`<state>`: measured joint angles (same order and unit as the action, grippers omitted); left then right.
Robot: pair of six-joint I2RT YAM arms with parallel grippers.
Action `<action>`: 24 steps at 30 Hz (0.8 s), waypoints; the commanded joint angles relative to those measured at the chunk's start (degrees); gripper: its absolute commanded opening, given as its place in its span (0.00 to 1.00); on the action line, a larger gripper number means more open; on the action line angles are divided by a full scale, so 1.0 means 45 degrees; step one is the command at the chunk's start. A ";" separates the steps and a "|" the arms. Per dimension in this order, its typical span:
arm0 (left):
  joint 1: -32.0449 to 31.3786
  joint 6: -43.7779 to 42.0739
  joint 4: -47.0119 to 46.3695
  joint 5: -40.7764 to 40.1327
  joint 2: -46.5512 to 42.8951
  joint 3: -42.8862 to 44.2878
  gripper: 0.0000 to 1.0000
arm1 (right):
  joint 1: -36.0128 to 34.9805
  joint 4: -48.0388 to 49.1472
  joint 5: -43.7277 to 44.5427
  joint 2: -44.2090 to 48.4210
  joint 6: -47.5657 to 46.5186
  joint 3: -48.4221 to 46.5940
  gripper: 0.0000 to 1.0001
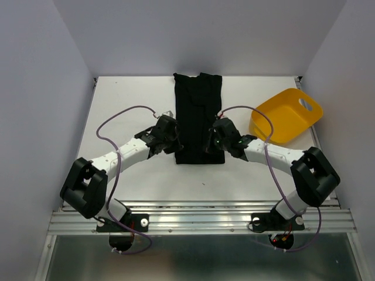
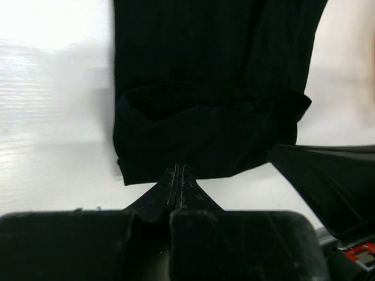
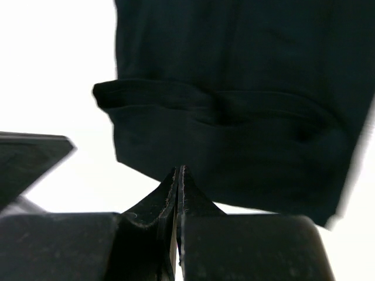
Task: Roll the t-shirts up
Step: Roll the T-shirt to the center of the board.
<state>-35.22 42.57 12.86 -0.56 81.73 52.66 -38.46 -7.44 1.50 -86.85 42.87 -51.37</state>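
Left claw [image 2: 179, 171] and right claw [image 3: 177, 172] pinched closed at t-shirt [image 2: 211, 117] fold; tub [image 1: 280, 122] only overhead

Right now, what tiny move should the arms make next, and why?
Probably roll the turned-over near end of the t-shirt one more turn forward: only a first fold shows, and the shut left end effector and right end effector sit at it.

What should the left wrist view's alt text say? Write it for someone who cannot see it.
A black t-shirt, folded into a long strip with its near end turned over, lies on a white table. The shut left gripper has its tips at the edge of that fold.
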 commanded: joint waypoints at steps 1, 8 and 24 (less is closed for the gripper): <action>-0.0239 0.0130 -0.0435 0.1138 0.0507 0.0231 0.00 | -0.0263 0.0540 -0.0995 -0.1089 -0.0094 -0.0614 0.01; -0.0220 0.0151 -0.1315 0.1062 0.2087 -0.0063 0.00 | -0.0263 0.0620 -0.0392 -0.2612 -0.0015 -0.0887 0.01; -0.0181 -0.0807 0.0306 -0.1830 0.2073 0.0230 0.00 | -0.0263 -0.0338 0.2653 0.0155 -0.0677 0.0048 0.01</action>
<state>-36.27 41.15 10.76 -4.60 94.24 52.56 -39.83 -8.27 6.24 -92.49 42.57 -51.48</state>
